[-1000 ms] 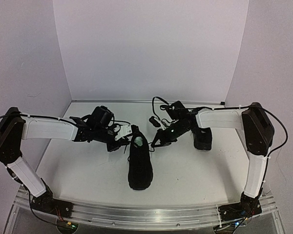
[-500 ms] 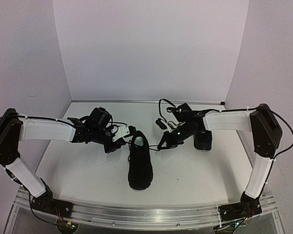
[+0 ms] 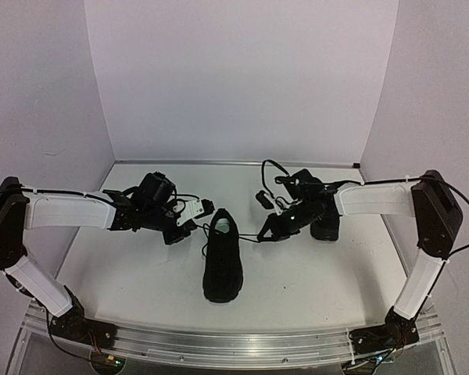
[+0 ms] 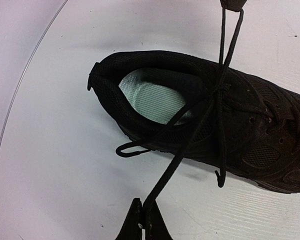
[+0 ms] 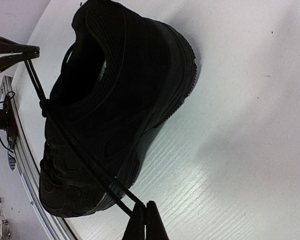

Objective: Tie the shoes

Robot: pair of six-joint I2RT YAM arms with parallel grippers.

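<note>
One black shoe (image 3: 223,262) lies in the middle of the table, toe toward me, its pale green insole (image 4: 152,97) showing. My left gripper (image 3: 192,225) is just left of its heel opening, shut on a black lace (image 4: 187,147) that runs taut to the eyelets. My right gripper (image 3: 263,234) is on the shoe's right side, shut on a doubled strand of lace (image 5: 90,165). In the left wrist view the gripper (image 4: 142,220) pinches the lace; in the right wrist view the gripper (image 5: 146,210) does too. A second shoe (image 3: 326,224) sits behind the right arm.
A loose lace end (image 4: 132,148) curls on the table beside the heel. White walls enclose the table on three sides. A metal rail (image 3: 234,344) runs along the near edge.
The left gripper has closed on the lace and drawn back to the left. The right gripper has pulled its strand to the right, so the laces are now taut.
</note>
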